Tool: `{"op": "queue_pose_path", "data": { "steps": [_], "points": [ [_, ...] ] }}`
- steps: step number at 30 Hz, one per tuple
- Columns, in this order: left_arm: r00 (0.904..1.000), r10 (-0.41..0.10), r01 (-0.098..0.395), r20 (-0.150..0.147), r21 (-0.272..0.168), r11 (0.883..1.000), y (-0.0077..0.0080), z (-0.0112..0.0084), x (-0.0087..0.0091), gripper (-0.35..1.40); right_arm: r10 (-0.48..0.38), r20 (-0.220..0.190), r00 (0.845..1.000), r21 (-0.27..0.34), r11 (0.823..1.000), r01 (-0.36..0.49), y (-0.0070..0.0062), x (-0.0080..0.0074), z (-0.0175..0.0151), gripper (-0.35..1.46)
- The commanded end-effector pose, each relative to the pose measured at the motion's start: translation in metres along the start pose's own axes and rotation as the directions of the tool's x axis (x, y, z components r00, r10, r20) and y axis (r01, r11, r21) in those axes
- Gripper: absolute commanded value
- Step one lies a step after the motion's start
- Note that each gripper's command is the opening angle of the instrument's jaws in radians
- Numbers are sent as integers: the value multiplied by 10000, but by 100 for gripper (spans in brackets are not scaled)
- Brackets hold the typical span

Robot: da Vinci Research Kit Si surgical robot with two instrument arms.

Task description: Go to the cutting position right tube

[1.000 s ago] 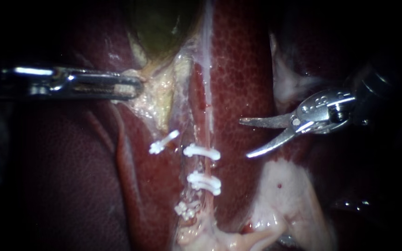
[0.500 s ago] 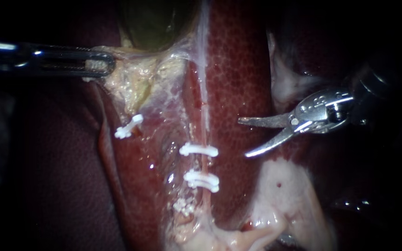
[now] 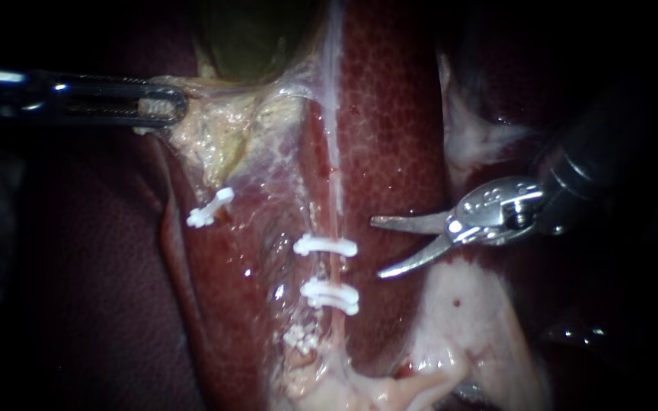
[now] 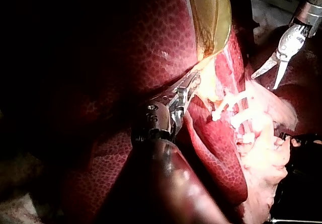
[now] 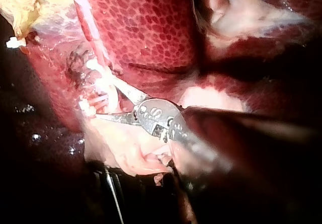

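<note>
Steel right instrument [image 3: 376, 247] points leftward, blades parted, near clipped tube [image 3: 334, 268].

Dark red liver [image 3: 390, 114] mottled with fine pale speckles; olive-green gallbladder [image 3: 257, 38]; white clips [image 3: 326, 246] on a pink tube [image 3: 334, 270].

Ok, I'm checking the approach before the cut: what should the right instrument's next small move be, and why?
Probably ease the right instrument across to the right tube, a touch toward the lower clip. Its open jaws stand clear of the tube, centred on the upper clip rather than the gap between clips. The left instrument grips tissue.
</note>
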Motion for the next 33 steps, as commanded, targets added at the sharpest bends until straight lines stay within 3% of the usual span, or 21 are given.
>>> {"op": "queue_pose_path", "data": {
  "steps": [1, 6, 9, 33],
  "points": [
    [10000, 3, -3, 0, -1, 10000, 0, 0, 1, -35, 71, 46, 10000, 46, 10000, -72, 2, -6, 3, 143],
    [10000, 6, -5, 3, -7, 10000, 0, 0, 1, -35, 321, 272, 9991, 164, 9993, -326, 10, -33, 24, 143],
    [10000, 9, -9, 6, -13, 10000, 0, 0, 2, -35, 433, 330, 9985, 269, 9987, -442, 11, -42, 34, 143],
    [10000, 13, -13, 9, -18, 10000, -1, 1, 3, -35, 731, 398, 9965, 903, 9930, -764, -2, -39, 78, 143]
  ]
}}
